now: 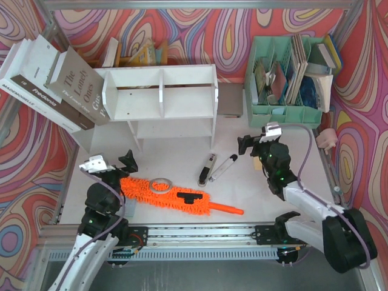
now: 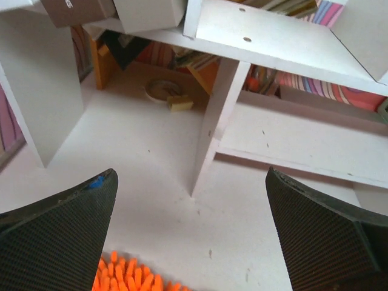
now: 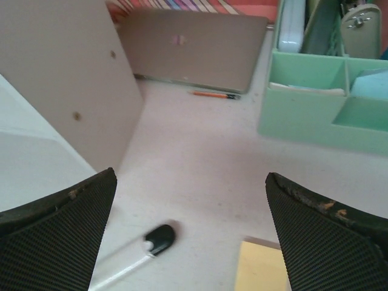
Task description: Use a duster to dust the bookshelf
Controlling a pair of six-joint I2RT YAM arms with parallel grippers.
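The white bookshelf (image 1: 159, 100) stands at the back centre, with a middle divider. In the left wrist view its lower board and upright (image 2: 285, 42) are just ahead. The fluffy orange duster (image 1: 163, 193) lies flat on the table at the front, its thin handle pointing right. My left gripper (image 1: 112, 165) hovers open over the duster's left end; orange fibres (image 2: 130, 274) show below its fingers. My right gripper (image 1: 256, 140) is open, right of the shelf and holding nothing. Its wrist view shows the shelf's side panel (image 3: 66, 79).
Two black-and-silver utility knives lie between duster and shelf; one tip (image 3: 159, 238) shows beneath the right gripper beside a yellow note pad (image 3: 260, 267). Large books (image 1: 54, 79) lean at left. A mint organiser (image 1: 285, 79) stands at back right. A ring (image 1: 162, 182) rests on the duster.
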